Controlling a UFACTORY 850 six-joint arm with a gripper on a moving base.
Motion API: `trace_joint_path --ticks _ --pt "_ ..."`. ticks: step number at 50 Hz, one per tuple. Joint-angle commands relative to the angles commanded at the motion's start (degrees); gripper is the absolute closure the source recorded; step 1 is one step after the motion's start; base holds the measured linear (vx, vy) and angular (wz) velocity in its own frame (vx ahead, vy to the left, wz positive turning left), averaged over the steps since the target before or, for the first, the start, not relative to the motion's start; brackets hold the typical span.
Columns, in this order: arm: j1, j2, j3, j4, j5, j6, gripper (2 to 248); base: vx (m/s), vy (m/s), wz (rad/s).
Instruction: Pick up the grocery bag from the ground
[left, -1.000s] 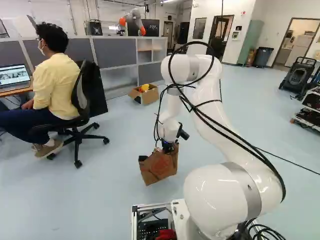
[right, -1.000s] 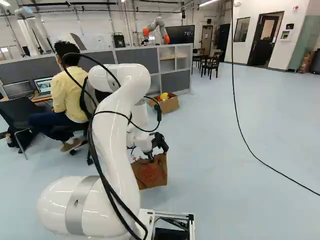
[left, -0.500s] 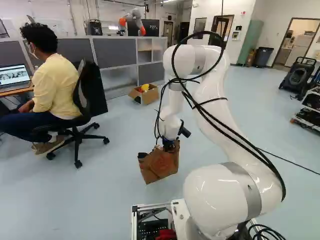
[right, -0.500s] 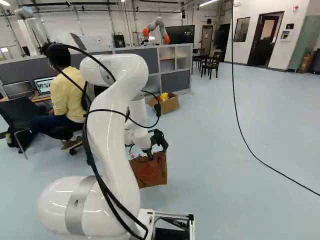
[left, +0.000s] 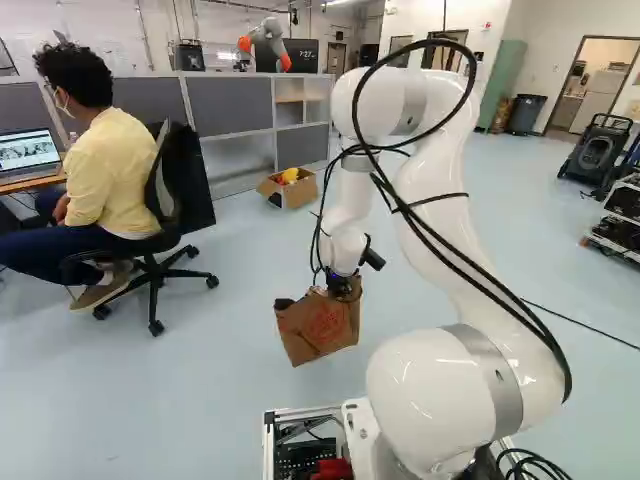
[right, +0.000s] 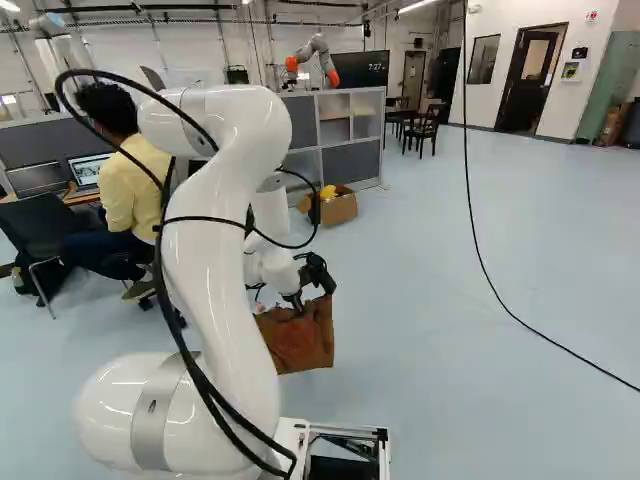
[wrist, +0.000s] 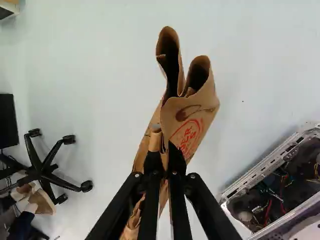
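Left base view, brown paper grocery bag (left: 318, 328): hangs beneath the hand (left: 341, 284), its lower edge slanting, the corner toward the office chair (left: 182, 185) lowest; a gap beneath it cannot be judged.
Left base view, base frame (left: 268, 445): nearer than the bag, its metal edge apart from the paper, with floor (left: 170, 400) between.
Left base view, open room: floor spreads from the bag toward the chair, and beyond the bag toward the cardboard box (left: 292, 193) at the foot of the partition (left: 230, 105).
Left base view, wheeled rack (left: 612, 243): at the right, well apart from the arm (left: 425, 215).
Right base view, bag: just past the arm, lower edge nearly level; the arm covers part of the ground at its left.
Right base view, open room: a wide stretch of floor runs right of the bag, crossed by a black cable (right: 490, 285) well apart from it.
Wrist view, hand: clenched on the bag's folded top edge, paper pinched between the two fingers.
Wrist view, bag mouth: crumpled into two rounded folds ahead of the fingertips, the red-printed side sloping away beside them; more paper runs back under the fingers.
Wrist view, clearance: bare floor lies on both sides of the bag, between it and the frame's perforated rail on one side, the chair's casters on the other.
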Motion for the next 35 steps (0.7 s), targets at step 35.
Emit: trace_joint_path --ticks 35 --pt "0.1 9.4 6.5 0.0 0.0 0.0 227 0.0 0.0 0.0"
